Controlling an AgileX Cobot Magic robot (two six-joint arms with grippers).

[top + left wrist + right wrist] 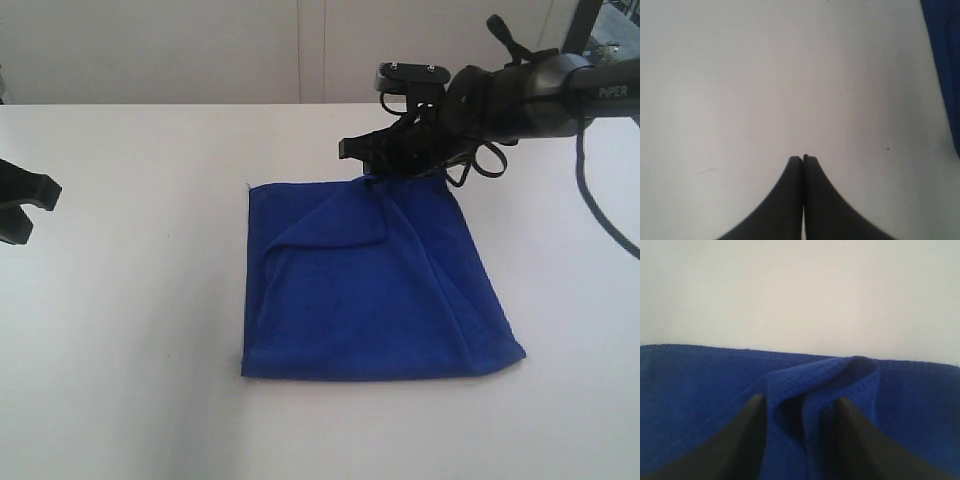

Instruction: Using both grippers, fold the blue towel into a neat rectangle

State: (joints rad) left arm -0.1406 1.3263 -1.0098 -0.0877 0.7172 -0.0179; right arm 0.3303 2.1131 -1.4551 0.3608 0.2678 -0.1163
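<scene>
Now: folded blue towel (370, 290) lying on the white desk (130, 330).
My right hand (797, 402) is open astride a puckered ridge (830, 372) at its far edge, seemingly so the fold can lie; my left hand (803, 159), closed and empty, waits well aside.

a wide white desk (130, 330) fills the foreground, matte and evenly lit, with only soft shadows. behind it stands a pale wall (150, 50) split by a thin vertical seam (300, 50). a dark frame (583, 25) shows at the far right corner.
</scene>
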